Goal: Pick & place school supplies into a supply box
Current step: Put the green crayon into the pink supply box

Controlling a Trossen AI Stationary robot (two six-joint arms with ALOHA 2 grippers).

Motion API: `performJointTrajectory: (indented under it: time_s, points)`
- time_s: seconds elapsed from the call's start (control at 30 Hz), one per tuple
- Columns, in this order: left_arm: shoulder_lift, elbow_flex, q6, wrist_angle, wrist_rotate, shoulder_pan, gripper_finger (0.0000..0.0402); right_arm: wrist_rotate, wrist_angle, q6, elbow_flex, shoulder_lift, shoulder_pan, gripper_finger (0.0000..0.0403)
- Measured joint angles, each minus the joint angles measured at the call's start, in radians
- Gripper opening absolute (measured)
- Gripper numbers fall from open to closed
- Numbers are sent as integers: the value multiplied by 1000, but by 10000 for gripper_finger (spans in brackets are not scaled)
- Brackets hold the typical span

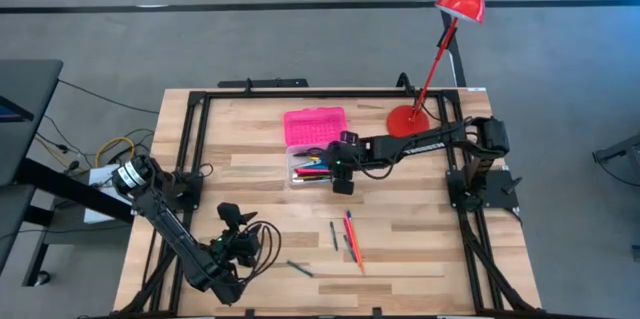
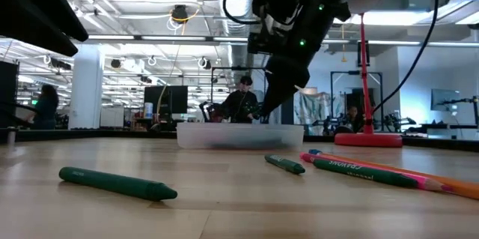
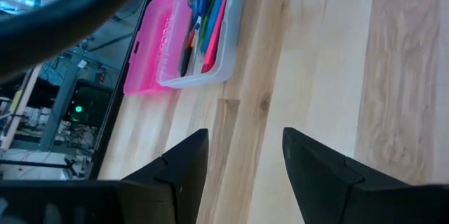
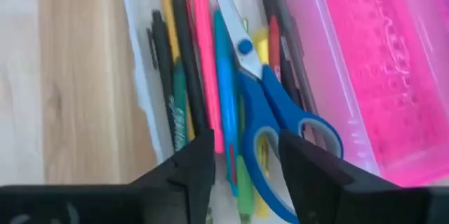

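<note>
- Green showed nearest — I saw a green marker (image 2: 116, 183) lying alone on the table (image 1: 400, 259) by the left gripper (image 3: 242, 164), whose fingers stood apart over bare wood.
- Farther in, a pink pen (image 1: 351, 237) and darker pens (image 1: 334, 235) lay loose mid-table.
- Beyond them I had the right gripper (image 4: 242, 161) above the supply box (image 1: 300, 174), fingers apart, gripping nothing — blue-handled scissors (image 4: 270, 108) and pens lay in its clear base.
- The pink lid (image 1: 315, 124) lay open behind, the red lamp (image 1: 408, 119) beside it.
</note>
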State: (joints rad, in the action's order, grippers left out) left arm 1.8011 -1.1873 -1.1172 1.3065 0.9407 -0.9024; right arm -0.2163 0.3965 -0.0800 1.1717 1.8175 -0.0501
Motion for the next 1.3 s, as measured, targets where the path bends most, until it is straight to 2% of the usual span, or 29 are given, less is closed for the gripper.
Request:
performJointTrajectory:
  time_s: [0.17, 0.33, 0.57, 0.63, 0.8, 0.9, 1.07, 1.3]
  points:
    - [0, 0, 1, -57, 52, -16, 179, -45, -48, -12, 1, -33, 54, 150]
    - [0, 0, -1, -74, 114, -29, 179, -48, -38, -30, 0, -123, 134, 137]
    - [0, 0, 46, -76, 300, -13, 179, -72, -21, -103, 0, -280, 299, 119]
    - [0, 0, 82, -75, 357, 1, 179, -118, 17, -104, 0, -323, 343, 117]
    - [0, 0, 251, -75, 511, 57, 179, -316, 101, -68, 0, -398, 454, 117]
    - [0, 0, 324, -76, 567, 107, 179, -437, 135, -27, 0, -419, 515, 118]
    - [0, 0, 331, -119, 543, 185, 179, -567, 142, 74, 0, -425, 609, 118]
    - [0, 0, 410, -199, 423, 242, 179, -580, 176, 237, 0, -425, 717, 118]
